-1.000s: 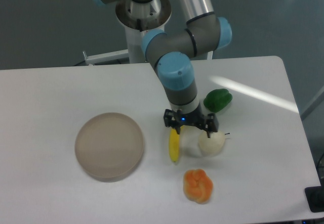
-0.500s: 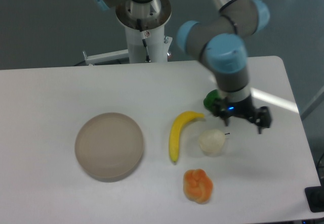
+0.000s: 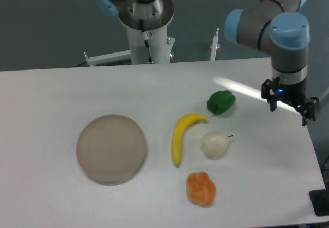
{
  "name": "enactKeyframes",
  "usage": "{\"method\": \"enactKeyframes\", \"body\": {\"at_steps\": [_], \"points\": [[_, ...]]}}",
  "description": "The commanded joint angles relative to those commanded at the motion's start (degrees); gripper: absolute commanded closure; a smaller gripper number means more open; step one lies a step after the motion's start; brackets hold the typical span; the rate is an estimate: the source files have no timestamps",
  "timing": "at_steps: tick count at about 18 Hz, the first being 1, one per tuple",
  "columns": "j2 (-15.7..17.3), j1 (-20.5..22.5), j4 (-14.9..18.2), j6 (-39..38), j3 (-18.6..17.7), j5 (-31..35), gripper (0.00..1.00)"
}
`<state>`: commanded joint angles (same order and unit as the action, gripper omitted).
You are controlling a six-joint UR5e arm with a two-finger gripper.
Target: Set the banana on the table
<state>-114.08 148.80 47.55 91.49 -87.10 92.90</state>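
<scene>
The banana (image 3: 181, 137) lies flat on the surface (image 3: 51, 94), right of the plate (image 3: 111, 148). The claw (image 3: 289, 105), released and empty, should lift clear without touching anything.

1 fixed camera looks down on the table (image 3: 61, 94) from high on the side across from the arm's base (image 3: 145, 27), tilted steeply so the white top fills most of the frame. The base column stands at the top centre, with grey floor behind it. The table's far edge and right corner show; its left and near edges are cut off by the frame. The view sits at a middle distance, taking in the plate (image 3: 111, 148), banana (image 3: 182, 135) and gripper (image 3: 289, 103) together.
</scene>
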Motion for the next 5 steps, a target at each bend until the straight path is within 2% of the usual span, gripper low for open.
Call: {"method": "enactKeyframes", "body": {"at_steps": [5], "points": [[-0.35, -0.18, 0.00, -0.26, 0.09, -0.09, 0.00]]}}
